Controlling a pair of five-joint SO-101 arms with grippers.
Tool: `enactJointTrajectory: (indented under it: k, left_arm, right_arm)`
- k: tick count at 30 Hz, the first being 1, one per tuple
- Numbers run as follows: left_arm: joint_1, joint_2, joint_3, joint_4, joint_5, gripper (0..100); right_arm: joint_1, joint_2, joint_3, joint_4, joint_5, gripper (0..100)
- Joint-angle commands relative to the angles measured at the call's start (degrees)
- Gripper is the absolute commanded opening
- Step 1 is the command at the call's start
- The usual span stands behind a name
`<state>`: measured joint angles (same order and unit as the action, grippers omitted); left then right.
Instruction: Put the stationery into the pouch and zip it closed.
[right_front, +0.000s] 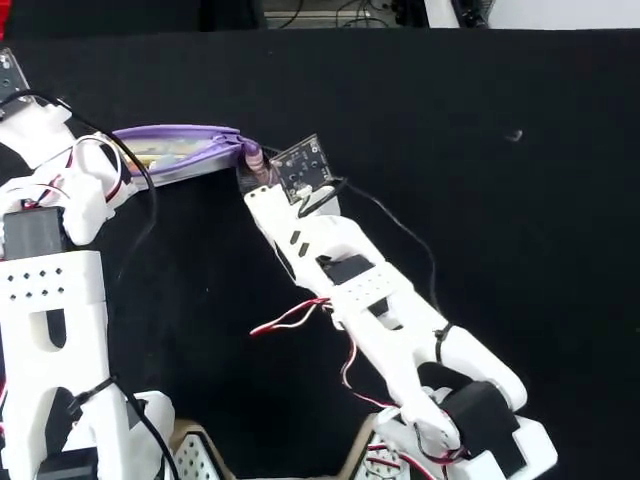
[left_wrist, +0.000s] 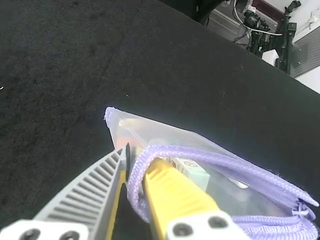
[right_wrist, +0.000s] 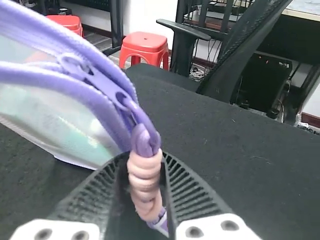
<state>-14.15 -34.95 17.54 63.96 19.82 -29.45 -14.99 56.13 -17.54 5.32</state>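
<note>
Right claw (right_wrist: 143, 162): dark ribbed fingers pressed together on the zipper pull (right_wrist: 144, 172), a pinkish-purple knotted tab that stands upright between them. Zip slider (right_wrist: 120, 98): purple, just above the pull, with two purple zip bands leading away from it.

Left claw (left_wrist: 136, 167): one grey ribbed finger (left_wrist: 95, 185) and one yellow finger (left_wrist: 175, 195), pinching the pouch's purple woven edge at the end opposite the pull.

Pouch (right_front: 180, 150): clear ribbed walls, purple trim, long and narrow. It lies toward the far left corner of the table (right_front: 480, 200), stretched between the two claws with the zip edge uppermost. Whether its lower edge touches the table cannot be told.

Stationery (left_wrist: 192, 171): inside the pouch, showing through the clear wall as a pale green piece with orange and yellow tints beside it. Individual items cannot be made out.

Table: black cloth surface.

Left arm (right_front: 50, 300): white, along the left edge. Right arm (right_front: 390, 310): white, slanting from the near edge up to the pouch's right end, with loose red and white wires (right_front: 290, 315) at its side.

Background: two red stools (right_wrist: 145, 42) and a black mesh chair (right_wrist: 240, 40) beyond the table.
</note>
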Motion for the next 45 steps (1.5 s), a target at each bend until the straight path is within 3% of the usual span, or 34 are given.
enactJointTrajectory:
  k: [1,6,12,25,33,38,45]
  left_arm:
    - [-0.31,0.09,0.13,-0.53,-2.37,3]
    - [-0.22,0.09,-0.4,-0.62,-5.54,4]
    - [-0.22,0.09,-3.21,1.93,-5.27,22]
    - [-0.75,0.09,-11.82,5.8,-5.71,23]
    - [-0.75,0.09,-11.74,5.45,-5.71,23]
    - [-0.75,0.09,-11.74,5.36,-5.27,22]
    - [-0.75,0.09,-12.26,5.36,-5.27,23]
  right_arm:
    - [1.14,-3.3,-2.59,1.41,0.62,1.1]
    - [1.14,-3.65,-6.55,8.62,0.62,1.1]
    - [1.23,-3.74,-13.32,19.43,0.62,1.1]
    - [6.51,-3.21,-40.04,50.02,0.62,1.1]
    - [14.42,-3.21,-44.0,51.43,0.7,1.1]
    - [17.05,-3.21,-45.32,52.31,4.84,1.1]
    - [18.64,-3.38,-54.11,62.33,5.1,1.1]
